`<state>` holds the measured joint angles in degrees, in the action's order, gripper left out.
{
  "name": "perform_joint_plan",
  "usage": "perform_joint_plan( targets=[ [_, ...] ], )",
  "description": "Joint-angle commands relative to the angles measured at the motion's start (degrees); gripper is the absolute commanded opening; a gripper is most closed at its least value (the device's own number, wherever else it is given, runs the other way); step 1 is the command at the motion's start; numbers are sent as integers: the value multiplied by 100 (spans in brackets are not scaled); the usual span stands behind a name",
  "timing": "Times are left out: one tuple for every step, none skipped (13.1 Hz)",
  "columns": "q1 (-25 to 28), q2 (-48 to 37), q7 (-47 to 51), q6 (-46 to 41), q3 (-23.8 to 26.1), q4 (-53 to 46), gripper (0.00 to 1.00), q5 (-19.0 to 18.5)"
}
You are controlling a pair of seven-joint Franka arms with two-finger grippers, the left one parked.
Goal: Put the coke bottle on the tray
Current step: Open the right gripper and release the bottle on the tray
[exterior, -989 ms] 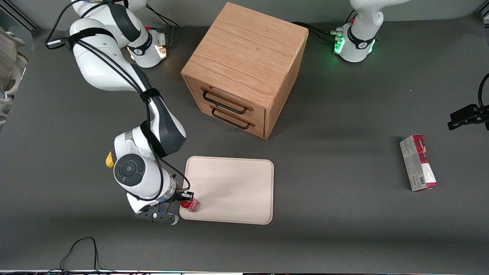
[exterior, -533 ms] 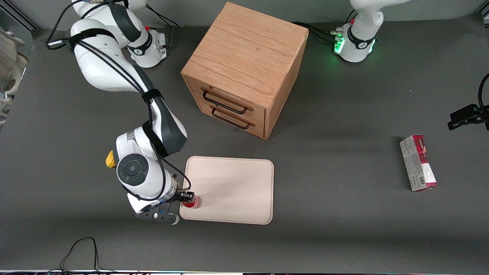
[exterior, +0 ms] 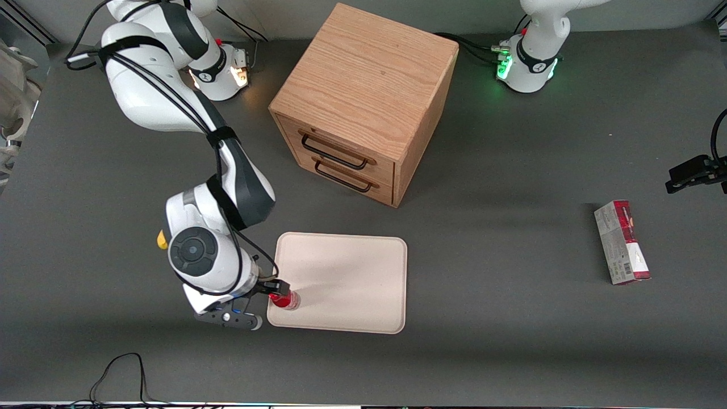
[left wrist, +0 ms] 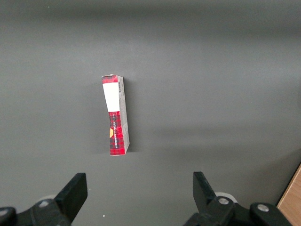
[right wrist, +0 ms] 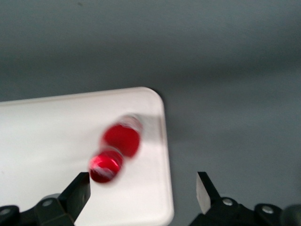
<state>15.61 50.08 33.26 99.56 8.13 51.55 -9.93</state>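
The coke bottle (exterior: 284,300), small and glossy red with a red cap, stands upright on the cream-white tray (exterior: 346,272), in the corner nearest the front camera at the working arm's end. The right gripper (exterior: 271,291) hovers just above that corner. In the right wrist view the coke bottle (right wrist: 115,151) shows from above on the tray (right wrist: 47,141). The gripper (right wrist: 143,188) is open, its jaws wide apart. The cap lies close to one finger (right wrist: 77,190) without being clamped.
A wooden two-drawer cabinet (exterior: 363,96) stands farther from the camera than the tray. A yellow lump (exterior: 162,239) peeks out beside the working arm's wrist. A red-and-grey carton (exterior: 622,242) lies toward the parked arm's end, also seen as the carton (left wrist: 115,115).
The working arm's wrist has shifted slightly away from the tray toward its own end of the table. The bottle has stayed at the tray corner.
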Motion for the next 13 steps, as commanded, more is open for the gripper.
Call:
perform_joint_plan(
  targets=[
    [-215, -708, -695, -760, 5, 276, 100, -35],
    [-373, -945, -924, -919, 5, 512, 100, 61],
    [-557, -1304, -1188, -973, 5, 862, 100, 201],
    [-716, -1691, -1443, -964, -4, 1301, 100, 342],
    [-891, -2104, -1689, -903, -4, 1792, 100, 421],
    [-1058, -2525, -1961, -868, -4, 2250, 100, 527],
    [-1173, -2930, -2172, -789, -4, 2681, 100, 597],
    [-1270, -3334, -2227, -658, -13, 3129, 100, 650],
    [-1314, -3695, -2288, -535, -13, 3551, 100, 694],
    [-1324, -4012, -2428, -464, -48, 3929, 100, 729],
    [-1315, -4285, -2621, -446, -205, 4185, 100, 799],
    [-1306, -4609, -2901, -446, -424, 4423, 100, 1096],
    [-1289, -4865, -3104, -463, -609, 4591, 100, 1316]
  ],
)
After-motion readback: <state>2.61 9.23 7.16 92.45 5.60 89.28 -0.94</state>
